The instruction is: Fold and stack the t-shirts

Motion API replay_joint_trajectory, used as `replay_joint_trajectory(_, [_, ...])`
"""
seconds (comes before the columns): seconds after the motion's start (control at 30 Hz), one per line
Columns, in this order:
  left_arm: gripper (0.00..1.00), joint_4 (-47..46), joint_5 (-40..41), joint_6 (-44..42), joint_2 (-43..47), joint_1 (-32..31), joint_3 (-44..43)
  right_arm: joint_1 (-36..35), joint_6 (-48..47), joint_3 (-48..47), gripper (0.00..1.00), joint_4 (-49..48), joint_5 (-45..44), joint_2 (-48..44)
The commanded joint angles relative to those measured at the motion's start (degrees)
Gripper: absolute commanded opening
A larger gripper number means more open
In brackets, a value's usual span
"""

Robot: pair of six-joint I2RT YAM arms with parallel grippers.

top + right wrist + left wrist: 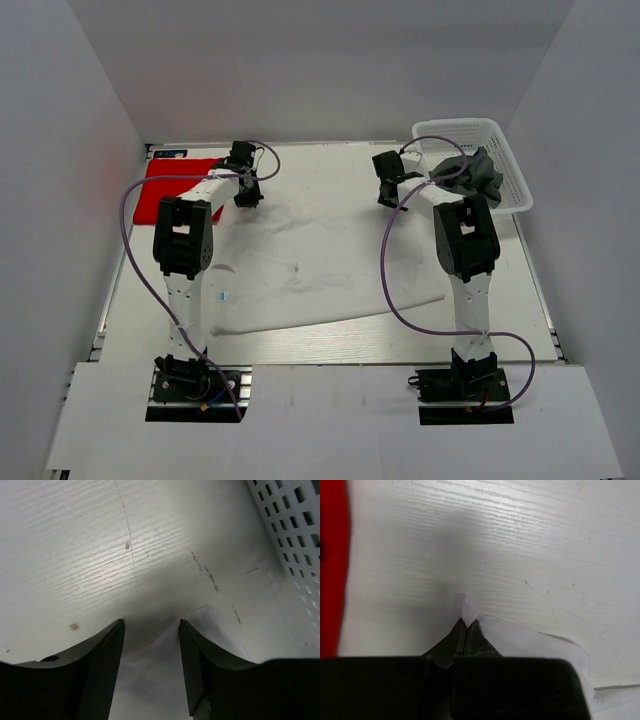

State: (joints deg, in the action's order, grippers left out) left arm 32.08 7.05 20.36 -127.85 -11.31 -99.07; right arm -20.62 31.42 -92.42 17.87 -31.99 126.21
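At far edge of white t-shirt (300, 270), left gripper (466, 626) clamped one corner, right gripper (151, 635) gaped astride other, prob. to pull it flat.

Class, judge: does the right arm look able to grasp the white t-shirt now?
Probably yes: the right gripper is open over a corner of the white t-shirt, with nothing between.

white tee (300, 272) spread out, wrinkled, mid table (330, 170); red tee (168, 188) folded flat, far-L corner; dk grey tee (478, 172) bunched in basket (512, 170), far-R.
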Motion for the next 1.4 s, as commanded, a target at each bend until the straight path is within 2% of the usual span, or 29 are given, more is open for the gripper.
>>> replay_joint_trajectory(0.0, [0.00,-1.31,-0.19,-0.67,5.68,-0.03,2.56,0.41,1.80,-0.48,0.38,3.22,-1.76,0.70])
replay_joint_trajectory(0.07, [0.00,-1.31,-0.19,-0.67,6.56,-0.03,3.18,0.15,2.33,-0.13,0.25,4.10,-1.94,0.09])
replay_joint_trajectory(0.1, [0.00,-1.31,-0.19,-0.67,7.52,-0.03,3.96,0.14,2.59,0.13,0.11,4.10,-1.94,-0.44])
replay_joint_trajectory(0.17, [0.00,-2.89,0.33,-0.67,9.46,-0.03,5.81,0.06,2.24,1.10,0.01,4.19,-2.55,-2.02])
replay_joint_trajectory(0.2, [0.00,-3.59,0.33,-0.67,10.07,-0.03,6.42,-0.21,2.16,1.54,0.00,4.02,-2.55,-2.46])
replay_joint_trajectory(0.37, [0.00,-5.35,0.33,0.38,14.11,-1.08,10.11,-0.38,0.49,5.84,0.00,1.12,-3.69,-7.47])
replay_joint_trajectory(0.5, [0.00,-5.88,0.86,1.52,19.29,-1.08,13.54,-1.26,-1.80,12.42,0.00,-4.75,-5.71,-12.82])
replay_joint_trajectory(0.57, [0.00,-7.46,0.33,2.14,21.23,-1.08,16.70,-2.05,-2.93,17.50,0.00,-7.65,-6.85,-16.87])
replay_joint_trajectory(0.73, [0.00,-9.57,-1.24,5.12,28.61,-1.08,25.74,-3.28,-3.38,23.33,0.00,-10.22,-7.65,-23.46])
replay_joint_trajectory(0.97, [0.00,-13.44,-2.30,11.89,44.69,-1.61,42.09,-5.39,-2.42,30.54,0.00,-9.70,-9.14,-30.66])
replay_joint_trajectory(1.13, [0.00,-13.44,-4.32,15.14,56.63,-1.61,50.36,-6.01,-1.89,34.50,0.00,-9.52,-10.29,-34.28])
replay_joint_trajectory(1.37, [0.00,-8.70,-3.09,21.03,70.79,-1.61,62.04,-5.92,-3.12,37.23,0.00,-9.87,-10.81,-37.53])
